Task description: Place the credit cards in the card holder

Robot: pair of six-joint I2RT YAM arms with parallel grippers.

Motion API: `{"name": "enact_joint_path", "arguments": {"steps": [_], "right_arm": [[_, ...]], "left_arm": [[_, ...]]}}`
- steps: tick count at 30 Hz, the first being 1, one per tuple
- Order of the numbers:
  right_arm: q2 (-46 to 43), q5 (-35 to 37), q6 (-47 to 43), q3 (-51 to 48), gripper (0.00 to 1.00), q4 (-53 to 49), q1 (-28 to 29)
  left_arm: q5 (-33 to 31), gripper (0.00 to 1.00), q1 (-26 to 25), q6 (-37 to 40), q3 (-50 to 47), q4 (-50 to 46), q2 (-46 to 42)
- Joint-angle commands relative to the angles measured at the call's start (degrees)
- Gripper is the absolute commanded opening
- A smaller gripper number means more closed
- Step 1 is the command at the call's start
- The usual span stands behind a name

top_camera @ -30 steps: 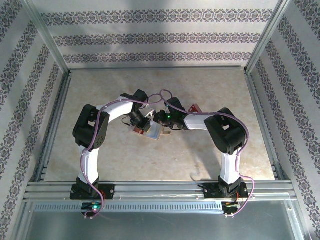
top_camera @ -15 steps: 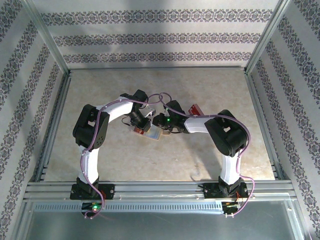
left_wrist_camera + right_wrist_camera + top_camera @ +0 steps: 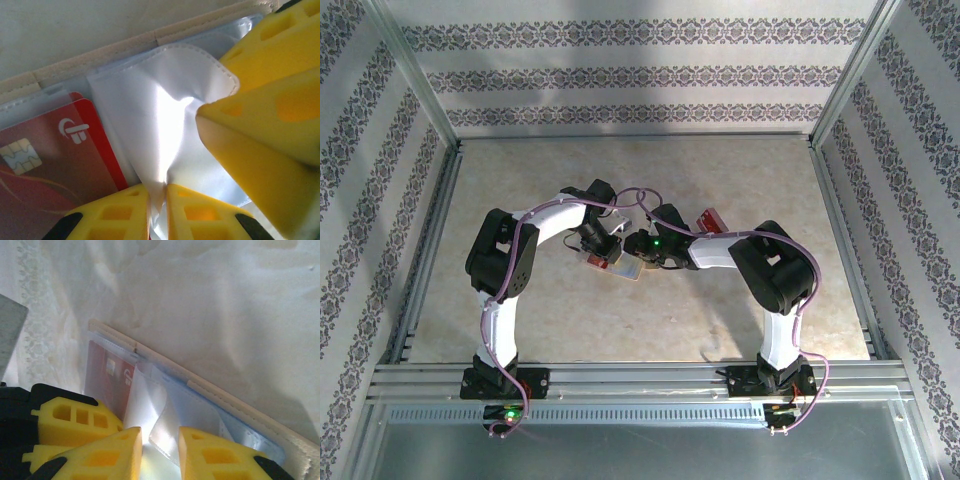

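Note:
The tan card holder point(image 3: 624, 267) lies open on the table between both arms. Its stitched edge point(image 3: 100, 54) runs along the top of the left wrist view. One red credit card point(image 3: 55, 165) sits inside a clear sleeve at the left. My left gripper point(image 3: 157, 200) is shut on a clear plastic sleeve point(image 3: 160, 110) and pulls it up into a fold. My right gripper point(image 3: 160, 452) stands open around a loose sleeve edge point(image 3: 167, 422), close beside the left fingers point(image 3: 75, 420). A second red credit card point(image 3: 711, 218) lies on the table behind the right arm.
Both grippers point(image 3: 603, 245) point(image 3: 640, 244) meet over the holder at mid-table. The right finger point(image 3: 265, 125) crowds the right side of the left wrist view. Patterned walls and metal rails enclose the tabletop point(image 3: 650, 170).
The right gripper's jaws have parted a little around the sleeve, and the right arm has shifted slightly. The left gripper keeps its hold and has not moved.

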Motion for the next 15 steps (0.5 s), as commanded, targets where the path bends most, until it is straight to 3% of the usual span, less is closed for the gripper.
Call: {"name": "enact_joint_path", "arguments": {"steps": [1, 10, 15], "right_arm": [[-1.5, 1.5, -0.3, -1.3, 0.29, -1.9, -0.4], [-2.1, 2.6, -0.4, -2.8, 0.29, -2.2, -0.2], [0.2, 1.7, -0.3, -1.2, 0.19, -1.9, -0.2]], "left_arm": [[-0.6, 0.17, 0.9, -0.2, -0.5, 0.0, 0.7], [-0.2, 0.17, 1.0, -0.4, -0.6, 0.1, 0.3], [-0.3, 0.17, 1.0, -0.3, -0.6, 0.3, 0.3]]}}
